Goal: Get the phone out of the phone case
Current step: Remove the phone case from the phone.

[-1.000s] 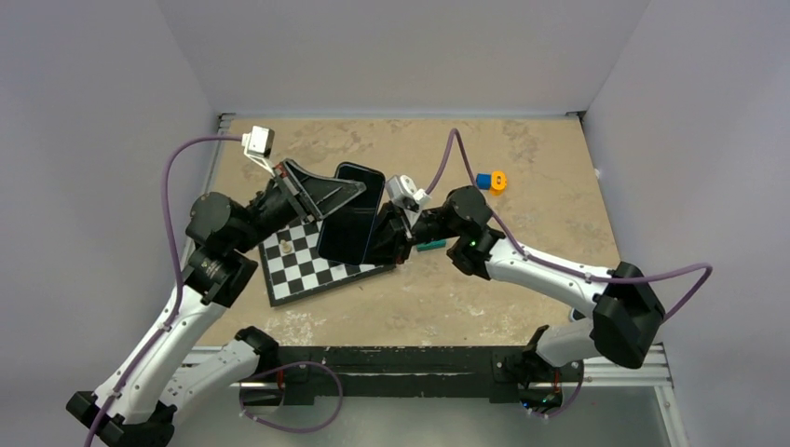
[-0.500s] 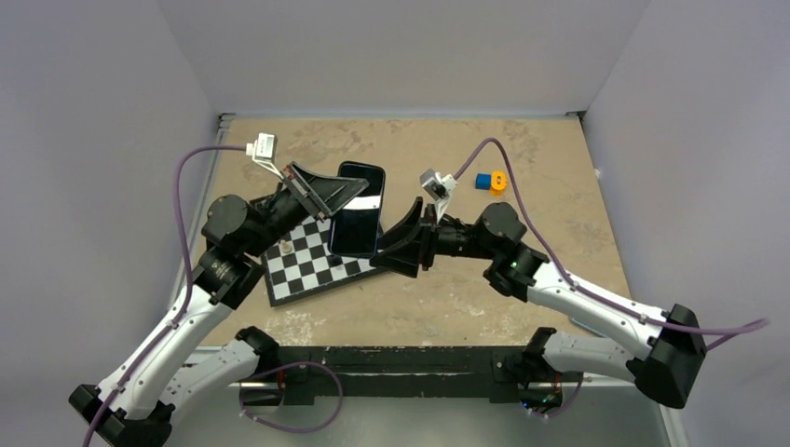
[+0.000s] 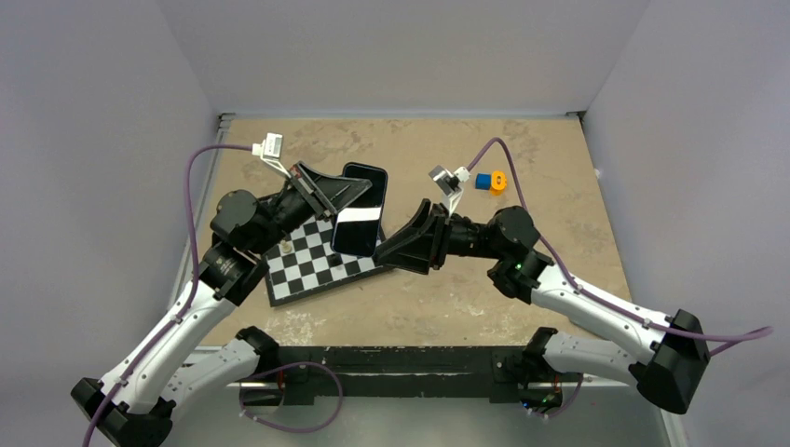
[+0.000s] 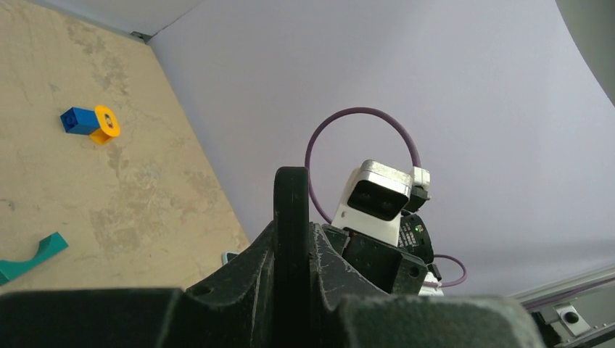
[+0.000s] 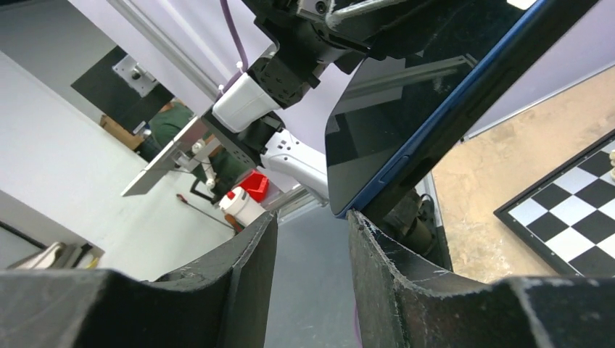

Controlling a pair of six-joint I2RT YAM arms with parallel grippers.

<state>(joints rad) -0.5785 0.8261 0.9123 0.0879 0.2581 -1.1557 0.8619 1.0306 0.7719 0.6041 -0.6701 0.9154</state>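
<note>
At the near edge of the table (image 3: 438,307) the two arms rise from their bases and lean in toward each other over the middle. Just beyond them a chessboard (image 3: 307,268) lies flat, a small pale piece (image 3: 282,248) standing on it. Above the board's far right corner the phone (image 3: 361,233) is held up off the table, its long axis running from near to far and leaning slightly right at the far end, its black screen turned up and toward the right arm. In the right wrist view a blue side edge borders the screen, and the black phone case (image 5: 450,122) runs along it. The left gripper (image 4: 291,232) has its jaws closed tight on the phone's left long edge and carries it. The right gripper (image 5: 312,221) points at the phone's near end with its jaws partly apart, gripping nothing; the phone's corner sits just at the mouth of the gap, and contact cannot be made out. Farther back on the right lie a teal piece (image 4: 29,261) and a blue block with an orange ring (image 3: 490,182).
</note>
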